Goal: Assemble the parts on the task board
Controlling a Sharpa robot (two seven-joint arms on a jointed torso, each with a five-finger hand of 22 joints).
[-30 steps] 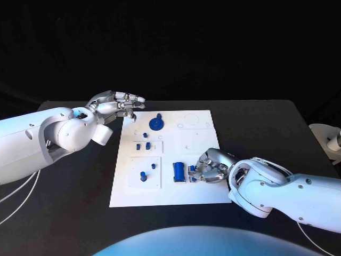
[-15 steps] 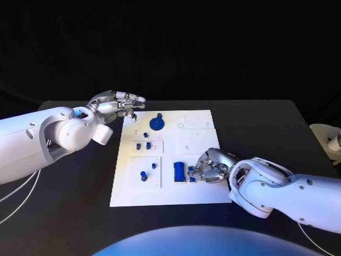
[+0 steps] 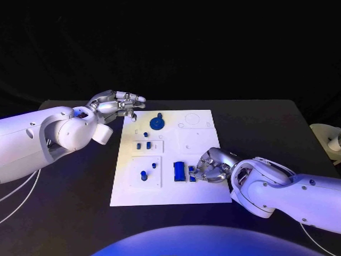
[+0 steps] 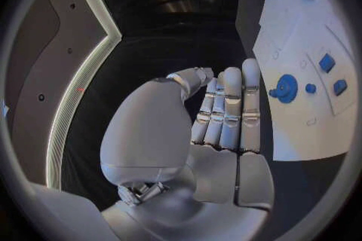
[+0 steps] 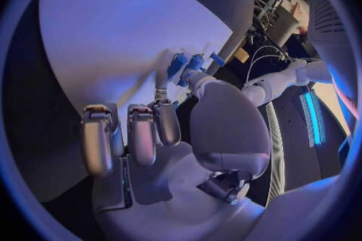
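The white task board [image 3: 197, 192] lies in the middle of the black table. My right hand [image 3: 211, 166] hovers over the board's near right part, its thumb and a finger pinching a small blue part [image 3: 192, 174] beside an upright blue block [image 3: 179, 170]. The right wrist view has those blue pieces [image 5: 181, 64] at the fingertips [image 5: 163, 75]. My left hand [image 3: 116, 104] hovers at the board's far left corner, fingers curled together, holding nothing. A round blue part [image 3: 156, 124] [image 4: 286, 87] stands on the board close to it.
Small blue parts stand in the board's left recesses [image 3: 144, 145] [image 3: 144, 175]. A white stand with a cylinder [image 3: 335, 141] sits past the table's right edge. Bare black table [image 3: 63, 213] lies on both sides of the board.
My right hand has stayed in place, beside the blue block. The left hand has stayed put.
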